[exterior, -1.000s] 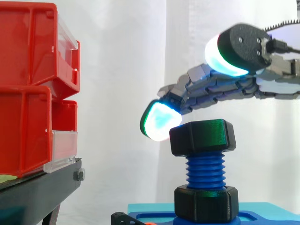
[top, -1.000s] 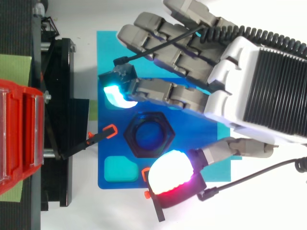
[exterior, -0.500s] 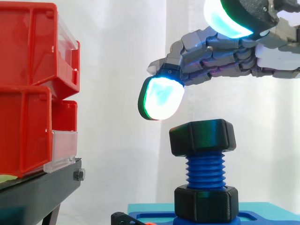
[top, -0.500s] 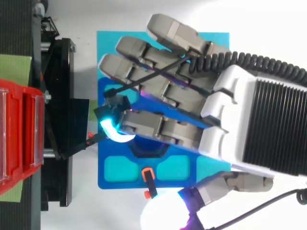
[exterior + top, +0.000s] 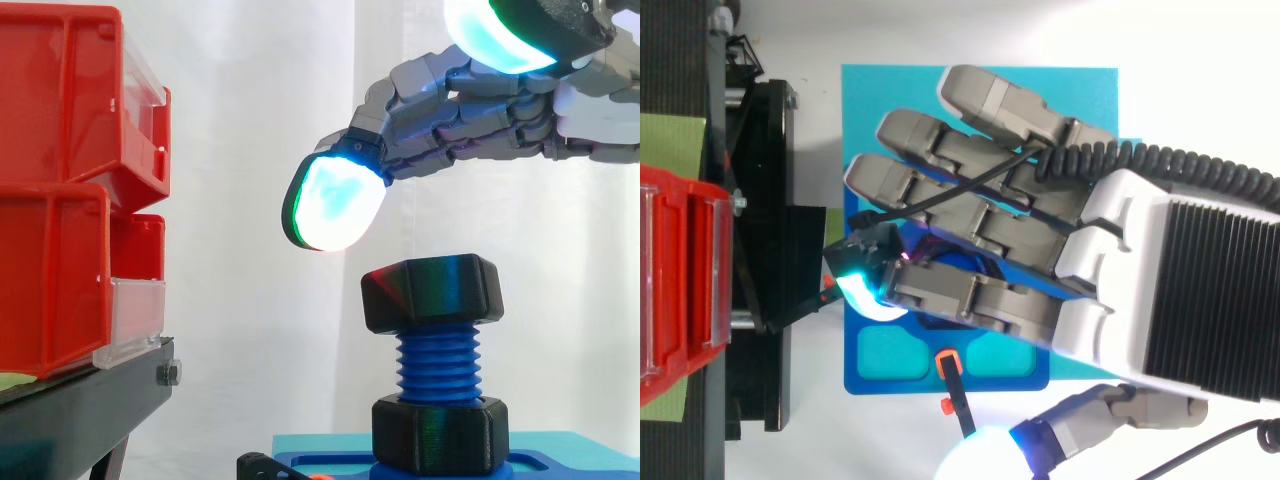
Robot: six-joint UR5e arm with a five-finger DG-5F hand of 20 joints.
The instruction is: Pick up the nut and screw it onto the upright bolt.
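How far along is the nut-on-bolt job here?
Done: the nut sits on top of the upright bolt. Held: nothing; the hand hovers open above it, not touching. Left, probably: turning it further, since bare thread shows down to the lower nut at the base.

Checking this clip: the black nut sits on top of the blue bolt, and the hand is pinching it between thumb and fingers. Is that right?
Not quite. The nut does sit on top of the bolt, but the hand is not pinching it: the side view shows it open above the nut, a clear gap under its glowing fingertip.
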